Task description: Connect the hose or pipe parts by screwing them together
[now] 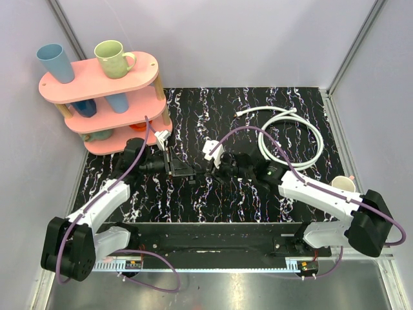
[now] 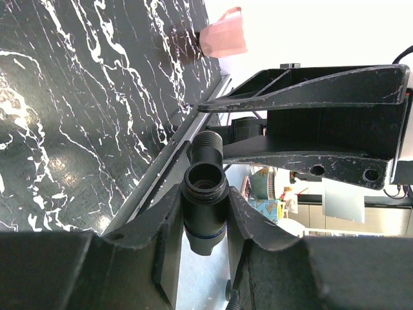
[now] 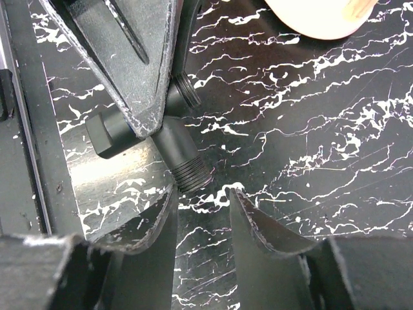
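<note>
A black pipe fitting [image 2: 205, 194] with threaded ends is held above the table, with my left gripper [image 2: 205, 201] shut on its body. One open threaded mouth faces the left wrist camera. In the right wrist view the same fitting [image 3: 177, 152] shows a branched shape, and its threaded end points at my right gripper [image 3: 201, 194]. That gripper is open, its tips just short of the thread with nothing between them. In the top view both grippers [image 1: 173, 165] [image 1: 218, 166] meet at mid-table. A white hose [image 1: 290, 139] lies coiled at the back right, untouched.
A pink three-tier shelf [image 1: 139, 64] with mugs stands at the back left, close to the left arm. A cream cup [image 1: 342, 185] sits by the right arm. The black marbled table [image 1: 213, 110] is walled on both sides.
</note>
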You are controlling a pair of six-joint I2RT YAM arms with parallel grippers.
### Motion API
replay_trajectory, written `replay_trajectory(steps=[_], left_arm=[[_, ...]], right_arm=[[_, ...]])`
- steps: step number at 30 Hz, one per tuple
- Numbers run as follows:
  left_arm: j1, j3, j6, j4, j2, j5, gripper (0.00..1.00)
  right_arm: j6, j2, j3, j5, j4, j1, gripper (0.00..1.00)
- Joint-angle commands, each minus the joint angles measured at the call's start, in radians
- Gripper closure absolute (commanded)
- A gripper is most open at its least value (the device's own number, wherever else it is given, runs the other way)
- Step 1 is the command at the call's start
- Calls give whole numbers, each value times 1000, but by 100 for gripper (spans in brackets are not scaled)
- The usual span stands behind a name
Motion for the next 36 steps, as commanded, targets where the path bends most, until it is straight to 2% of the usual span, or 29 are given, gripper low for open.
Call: replay_trajectory(steps=[1, 6, 9, 12, 13, 15, 16, 18, 20, 22, 23, 24, 27, 32, 36], left_arm=[[-7, 16, -9, 46, -3, 68, 100], [-8, 12, 14, 31, 1, 56, 100], [-7, 31, 92, -50, 4, 15, 100], [-5, 84, 229, -227, 9, -80, 100], [-4, 120, 266, -335, 7, -117, 100], [-4, 154, 368, -426, 0, -241, 100], [-2, 180, 391, -483, -6, -273, 100], [-2, 200, 433, -520, -25, -332, 100], [-2, 226, 458, -554, -37, -373, 100], [-2, 236, 473, -580, -63, -415, 100], [-2, 234, 485, -587, -71, -465, 100], [-2, 225, 488, -594, -89, -487, 100], [-2, 220, 493, -606, -120, -505, 100], [-4, 214, 490, -600, -131, -478, 100], [-7, 213, 488, -597, -117, -455, 100]], right_arm=[[-31, -15, 59, 47, 28, -33, 59], [-34, -21, 51, 33, 20, -36, 57], [15, -46, 63, 17, 14, -52, 55], [131, -45, 83, -87, 29, -142, 51], [162, -32, 94, -110, 34, -197, 48], [257, 27, 149, -72, 34, -228, 44], [295, 53, 177, 56, 17, -237, 43], [361, 156, 285, 149, -26, -276, 39], [371, 248, 426, 191, -128, -328, 39], [389, 414, 547, 246, -271, -361, 39], [403, 475, 691, 270, -326, -391, 40], [449, 596, 761, 343, -427, -403, 41], [588, 798, 1006, 471, -582, -440, 38], [777, 1076, 1345, 478, -701, -509, 34], [898, 1229, 1565, 473, -756, -547, 35]])
